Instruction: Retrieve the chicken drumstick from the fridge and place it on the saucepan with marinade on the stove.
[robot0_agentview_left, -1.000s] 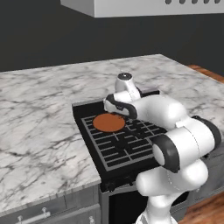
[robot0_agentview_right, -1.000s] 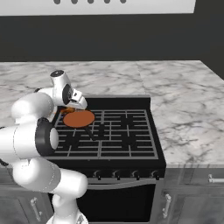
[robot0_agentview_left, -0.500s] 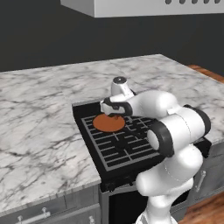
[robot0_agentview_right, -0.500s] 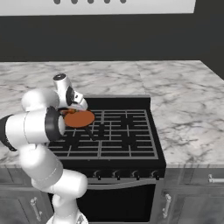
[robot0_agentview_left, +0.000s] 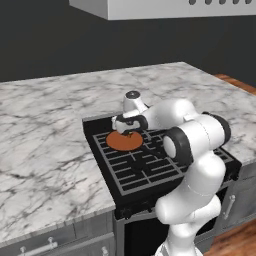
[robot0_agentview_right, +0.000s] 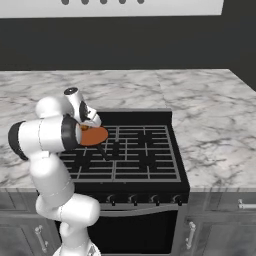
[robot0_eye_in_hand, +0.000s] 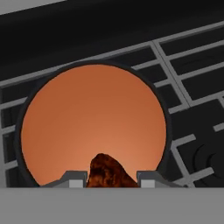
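Directly over the saucepan with marinade (robot0_eye_in_hand: 94, 127) on the stove (robot0_agentview_left: 150, 167), the hand (robot0_eye_in_hand: 111, 177) is hanging partly closed, pinching the chicken drumstick (robot0_eye_in_hand: 107, 171) between its 2 tips; pan disc is lying straight ahead below, so release looks next.

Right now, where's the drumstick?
In the hand view the chicken drumstick sits between the gripper fingertips, directly over the near edge of the orange saucepan on the stove.

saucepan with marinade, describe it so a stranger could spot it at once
Find the black stove set into the marble counter. On its back-left burner sits the saucepan with marinade, a shallow dark pan. Its flat orange-brown disc is the only colour on the grey grates.
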